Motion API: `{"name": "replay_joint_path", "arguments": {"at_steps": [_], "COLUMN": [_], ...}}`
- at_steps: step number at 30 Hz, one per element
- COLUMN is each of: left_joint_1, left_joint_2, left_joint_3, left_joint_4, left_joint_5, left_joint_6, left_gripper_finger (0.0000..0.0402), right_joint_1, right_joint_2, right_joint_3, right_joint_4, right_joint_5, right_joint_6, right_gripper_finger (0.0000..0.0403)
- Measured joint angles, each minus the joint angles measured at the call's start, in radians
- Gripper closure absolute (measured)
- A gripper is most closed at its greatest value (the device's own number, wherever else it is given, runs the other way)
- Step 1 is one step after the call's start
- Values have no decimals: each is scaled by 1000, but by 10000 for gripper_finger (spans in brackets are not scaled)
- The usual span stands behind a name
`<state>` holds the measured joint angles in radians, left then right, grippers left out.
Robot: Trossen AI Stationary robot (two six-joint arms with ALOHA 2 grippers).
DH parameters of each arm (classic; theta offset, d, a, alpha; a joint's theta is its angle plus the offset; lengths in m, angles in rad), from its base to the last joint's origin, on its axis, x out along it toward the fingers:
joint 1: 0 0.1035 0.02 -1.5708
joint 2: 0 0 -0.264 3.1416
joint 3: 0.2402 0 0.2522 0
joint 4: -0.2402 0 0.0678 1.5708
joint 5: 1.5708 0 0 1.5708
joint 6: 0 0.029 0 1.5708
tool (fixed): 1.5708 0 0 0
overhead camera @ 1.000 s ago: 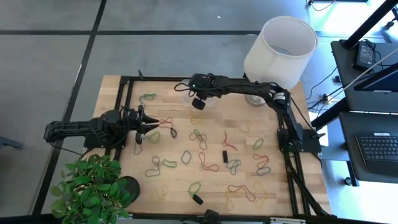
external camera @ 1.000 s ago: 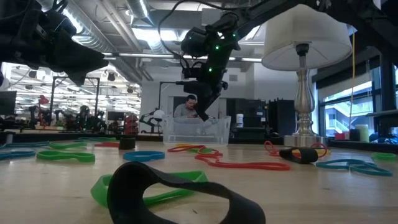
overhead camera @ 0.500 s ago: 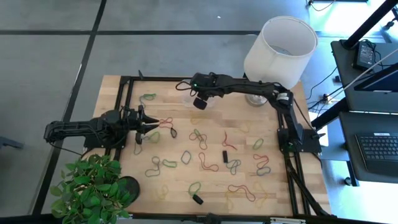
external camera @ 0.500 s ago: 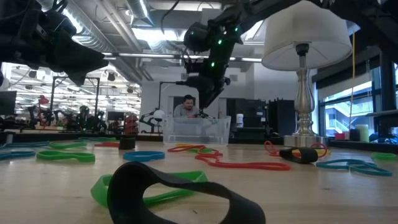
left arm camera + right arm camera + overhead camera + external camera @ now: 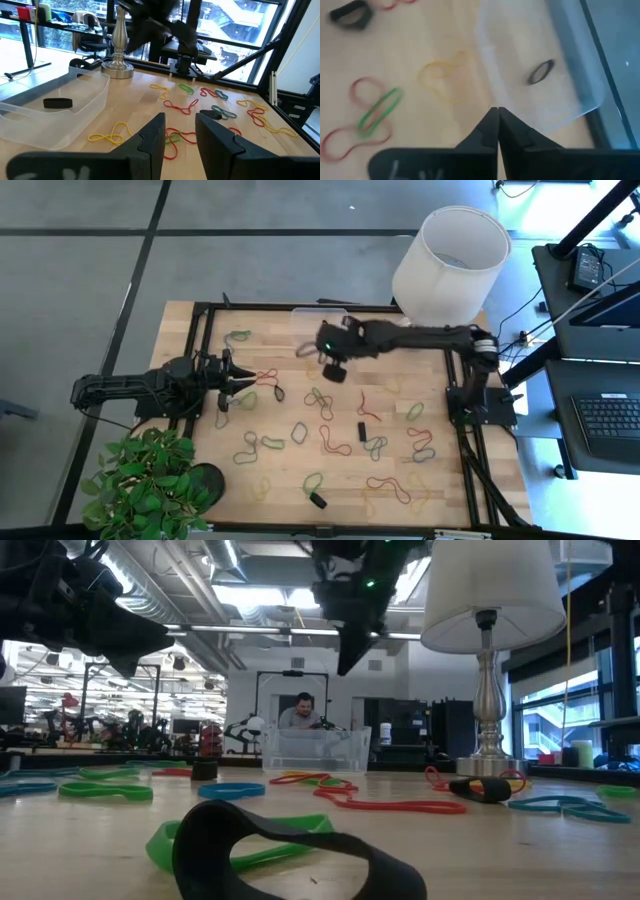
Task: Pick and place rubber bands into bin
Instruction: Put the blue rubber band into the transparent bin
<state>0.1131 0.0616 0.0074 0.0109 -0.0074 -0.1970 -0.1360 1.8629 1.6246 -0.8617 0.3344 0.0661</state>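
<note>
Hovering above the table in the high view, right gripper [image 5: 331,366] just beside the bin [image 5: 306,332], left gripper [image 5: 240,382] over rubber bands [image 5: 320,402], left wrist view, fingers [image 5: 152,137] narrowly apart, right wrist view, jaws closed on nothing, one dark band [image 5: 541,71] lying in the bin.

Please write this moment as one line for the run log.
right gripper: shut, empty, above table beside bin | bin: one black rubber band inside | left gripper: open, waiting at table's left | other rubber bands: on table
</note>
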Motion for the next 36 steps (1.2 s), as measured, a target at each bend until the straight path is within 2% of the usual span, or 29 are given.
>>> {"name": "replay_joint_path", "arguments": {"at_steps": [4,10,16,21,30,36], "left_joint_1": [0,0,0,0,0,0], "left_joint_2": [0,0,0,0,0,0], "left_joint_3": [0,0,0,0,0,0], "left_joint_4": [0,0,2,5,5,5], "left_joint_5": [0,0,0,0,0,0], "left_joint_6": [0,0,0,0,0,0], "left_gripper_finger": [300,300,300,300,300,300], "right_joint_1": [72,211,317,335,331,362], "right_joint_2": [-148,-372,-449,-447,-441,-433], "right_joint_3": [-281,-688,-970,-1035,-1043,-1043], "right_joint_4": [185,593,1001,1077,1060,1014], "right_joint_5": [1,3,46,49,49,48], "right_joint_6": [101,236,278,270,271,336], "right_gripper_finger": [385,399,394,399,388,395]}}
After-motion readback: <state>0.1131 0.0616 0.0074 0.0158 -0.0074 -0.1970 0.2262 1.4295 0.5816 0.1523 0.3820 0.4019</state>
